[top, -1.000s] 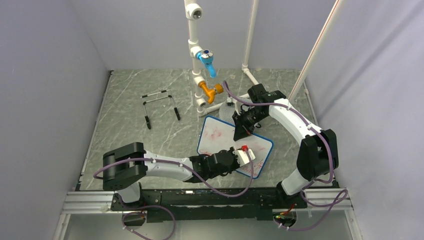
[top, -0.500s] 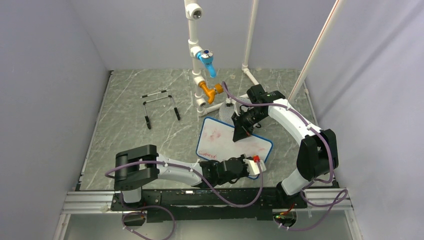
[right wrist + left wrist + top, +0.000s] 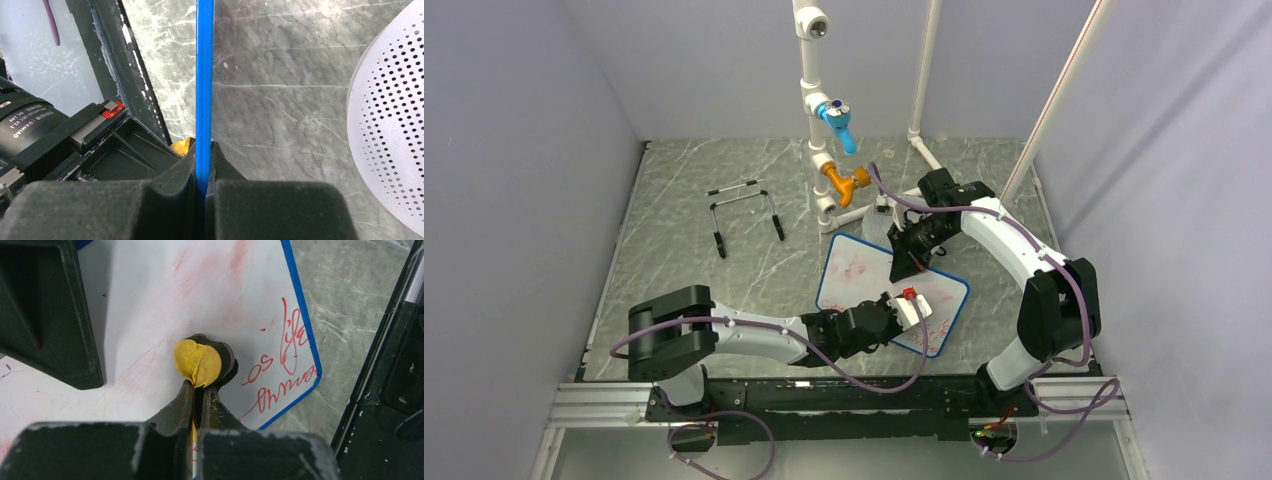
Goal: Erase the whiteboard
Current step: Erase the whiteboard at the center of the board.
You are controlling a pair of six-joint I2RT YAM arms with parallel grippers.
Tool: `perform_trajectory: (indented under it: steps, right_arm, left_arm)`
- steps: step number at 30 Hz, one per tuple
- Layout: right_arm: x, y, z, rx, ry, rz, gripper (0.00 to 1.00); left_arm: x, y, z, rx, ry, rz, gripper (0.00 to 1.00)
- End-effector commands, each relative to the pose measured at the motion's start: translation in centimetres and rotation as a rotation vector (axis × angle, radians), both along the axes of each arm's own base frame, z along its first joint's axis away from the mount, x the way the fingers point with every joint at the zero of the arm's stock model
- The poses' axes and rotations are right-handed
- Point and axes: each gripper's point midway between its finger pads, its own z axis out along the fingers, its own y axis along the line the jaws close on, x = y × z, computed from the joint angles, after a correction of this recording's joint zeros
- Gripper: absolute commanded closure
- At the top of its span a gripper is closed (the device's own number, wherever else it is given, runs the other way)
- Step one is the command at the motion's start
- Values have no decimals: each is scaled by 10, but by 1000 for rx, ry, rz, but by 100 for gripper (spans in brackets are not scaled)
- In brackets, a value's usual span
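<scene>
Scrawl (image 3: 280, 367) lies right of my left claw (image 3: 198, 390), clamped on a yellow pad (image 3: 197, 362); right claw (image 3: 204, 155) clamps the whiteboard (image 3: 204, 75) by its edge.

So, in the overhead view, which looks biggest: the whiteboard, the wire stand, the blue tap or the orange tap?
Largest first: whiteboard, then wire stand. The blue tap and orange tap look about alike, both smallest.

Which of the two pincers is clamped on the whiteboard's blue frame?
The right pincer, pinching the whiteboard by its blue frame. The left pincer instead holds a yellow pad on the board's face.
</scene>
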Motion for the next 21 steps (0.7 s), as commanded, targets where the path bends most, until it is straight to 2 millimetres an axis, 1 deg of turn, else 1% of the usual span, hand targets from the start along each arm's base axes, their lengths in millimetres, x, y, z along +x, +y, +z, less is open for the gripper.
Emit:
perform_trajectory:
  steps: [1,6,8,9,12,14,17,21]
  right_arm:
    - [4,14,16,106,-101,72,100]
    - [4,14,16,107,-101,75,100]
    - [4,14,16,107,-101,74,100]
    - [4,14,17,108,-102,74,100]
    - [3,14,17,107,-102,74,100]
    - [3,14,17,108,-102,76,100]
    - [3,14,18,110,-108,74,100]
    - [3,14,19,111,-109,75,100]
  left_arm:
    - [28,14,3,9,-39,127,100]
    - [-4,-19,2,34,-93,19,100]
    - [-17,-29,-6,66,-110,-23,100]
    - [-21,-35,-6,71,-117,-37,100]
    - [-32,-44,-14,98,-124,-81,100]
    - [-31,-44,-17,111,-130,-76,100]
    - [-24,-34,-21,126,-145,-25,100]
    - [1,0,-24,132,-141,137,100]
